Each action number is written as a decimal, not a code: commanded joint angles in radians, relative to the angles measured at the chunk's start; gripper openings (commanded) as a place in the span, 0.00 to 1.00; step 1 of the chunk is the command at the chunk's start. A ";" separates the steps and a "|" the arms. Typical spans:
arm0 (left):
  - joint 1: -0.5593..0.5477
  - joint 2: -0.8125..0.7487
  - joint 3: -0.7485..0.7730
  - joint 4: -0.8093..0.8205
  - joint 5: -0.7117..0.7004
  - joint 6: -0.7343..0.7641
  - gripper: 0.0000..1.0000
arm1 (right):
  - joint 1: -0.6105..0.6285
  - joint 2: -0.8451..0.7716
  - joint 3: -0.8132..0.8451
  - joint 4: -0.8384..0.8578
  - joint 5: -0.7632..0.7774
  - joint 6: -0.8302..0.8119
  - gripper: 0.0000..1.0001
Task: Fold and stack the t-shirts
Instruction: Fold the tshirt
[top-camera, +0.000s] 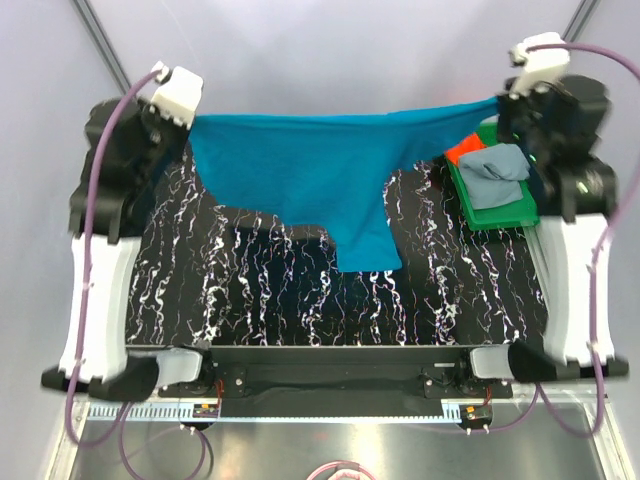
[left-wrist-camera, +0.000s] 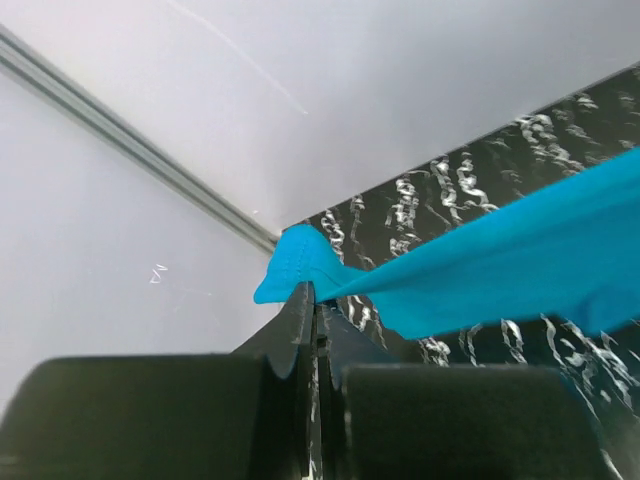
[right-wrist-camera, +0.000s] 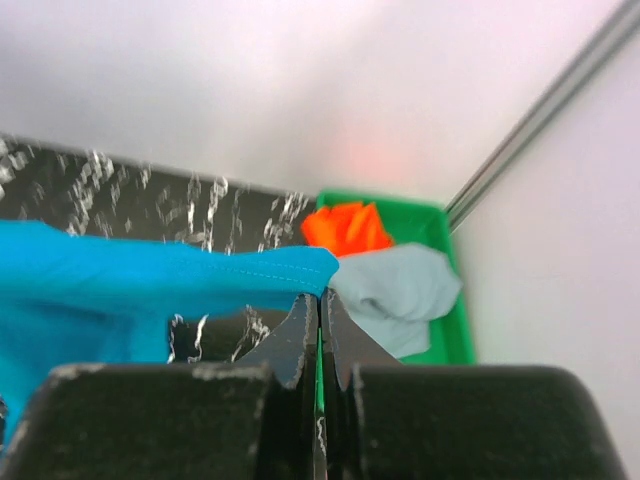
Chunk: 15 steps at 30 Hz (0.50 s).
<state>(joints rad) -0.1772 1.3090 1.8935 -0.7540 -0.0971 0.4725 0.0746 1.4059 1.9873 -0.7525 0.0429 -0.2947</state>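
I hold the teal-blue t-shirt (top-camera: 320, 170) taut across the upper frame — left gripper (left-wrist-camera: 314, 305) and right gripper (right-wrist-camera: 320, 305) each clamped on a corner (other shirts (top-camera: 497, 168) sit in the green tray (top-camera: 505, 212), right). Spreading step, I judge; next, lower it flat.

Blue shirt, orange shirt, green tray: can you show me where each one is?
blue shirt (top-camera: 320, 170), top view, middle of the stretched cloth.
orange shirt (top-camera: 463, 150), top view, the bunched part that shows.
green tray (top-camera: 505, 212), top view, bare part near its front edge.
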 joint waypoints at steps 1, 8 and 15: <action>-0.036 -0.140 -0.076 -0.071 0.039 0.003 0.00 | -0.018 -0.169 -0.016 -0.044 0.035 0.014 0.00; -0.048 -0.312 -0.135 -0.068 -0.065 0.075 0.00 | -0.018 -0.381 -0.009 -0.065 0.167 -0.043 0.00; -0.048 -0.264 -0.047 -0.019 -0.104 0.153 0.00 | -0.016 -0.360 0.105 -0.048 0.242 -0.139 0.00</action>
<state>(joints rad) -0.2348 1.0058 1.8118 -0.8463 -0.0895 0.5529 0.0692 0.9901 2.0636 -0.8360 0.1444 -0.3489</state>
